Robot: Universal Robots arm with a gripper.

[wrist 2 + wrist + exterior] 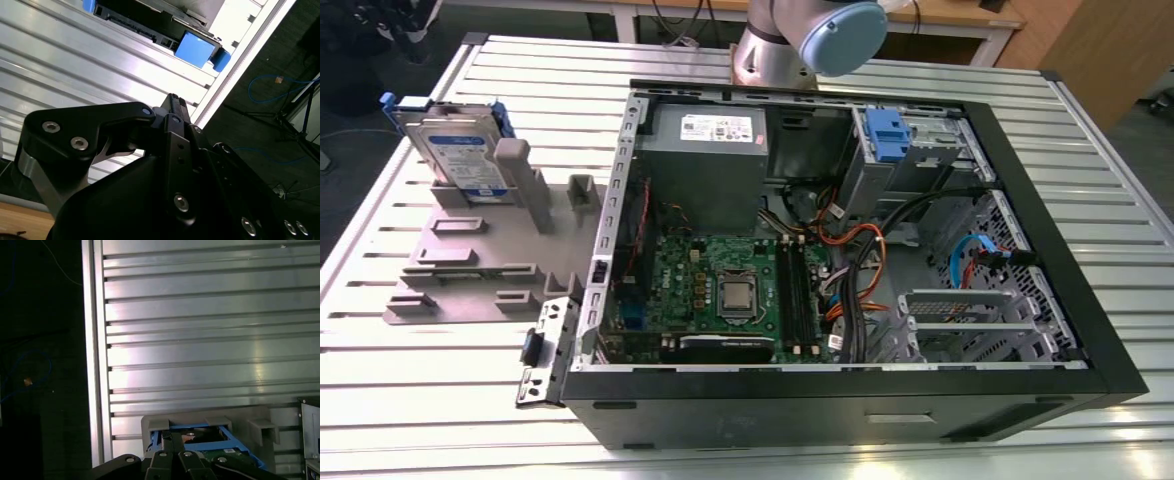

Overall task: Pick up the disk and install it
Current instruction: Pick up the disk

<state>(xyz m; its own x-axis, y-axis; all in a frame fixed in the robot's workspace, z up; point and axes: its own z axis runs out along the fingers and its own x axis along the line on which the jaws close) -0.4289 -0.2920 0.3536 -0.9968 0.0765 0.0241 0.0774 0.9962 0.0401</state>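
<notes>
Your ribbed aluminium table point(414, 420) carries the open black steel case point(854, 415), its bays exposed for the install. Beside it, at the exterior view's left, the grey plastic stand point(467, 262) props the disk point(460, 150) upright in a slot, leaving the silver body and blue rails easy to reach. In the first wrist view your gripper point(172, 436) faces the disk without touching it, jaws closed on nothing.

Black gripper point(175, 104) before ribbed metal table point(75, 60), blue-railed disk point(196, 48) near its edge.
</notes>
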